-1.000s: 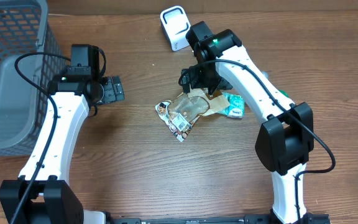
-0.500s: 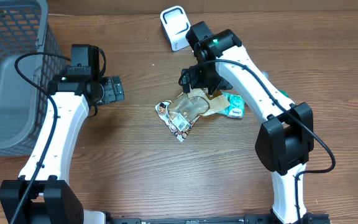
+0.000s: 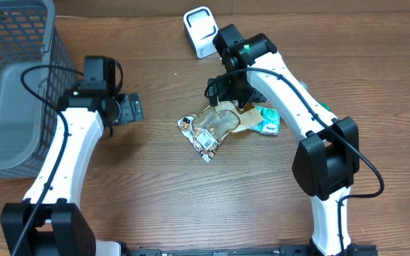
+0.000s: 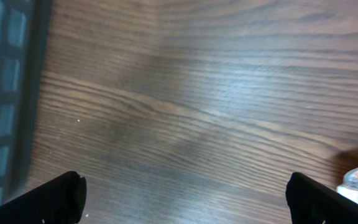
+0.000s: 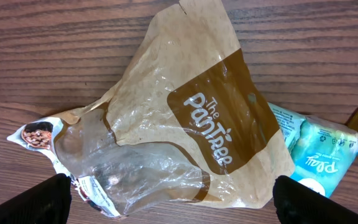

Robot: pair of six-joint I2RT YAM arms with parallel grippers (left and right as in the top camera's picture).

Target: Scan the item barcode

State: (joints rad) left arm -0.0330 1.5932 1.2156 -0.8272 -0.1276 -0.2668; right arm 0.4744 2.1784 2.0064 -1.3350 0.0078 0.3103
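**A:** Starting from the left, what's there?

**B:** A grey mesh basket (image 3: 6,85) at the edge. Next is the left tool (image 3: 130,108), fingers spread wide over bare tabletop (image 3: 155,206), holding nothing.

**A:** And the item?

**B:** The brown paper bag (image 3: 219,126) lies flat mid-tabletop, well apart from that tool, off to its right. The white scanner (image 3: 199,30) stands beyond the bag, near the far edge.

**A:** Which arm is nearer?

**B:** The right one. The right tool (image 3: 224,89) hovers over the bag's far end, also wide and empty. Its wrist view shows the bag filling the space between the fingertips.

**A:** How does the bag lie?

**B:** Slanted. Its long axis runs from near-left, where a pale label (image 3: 208,145) sits, to far-right. The label has a barcode on it. A teal packet (image 3: 265,121) lies against the bag's right side.

**A:** So what should the next move be?

**B:** I'd say a descent by the right arm, closing across the bag's short width.
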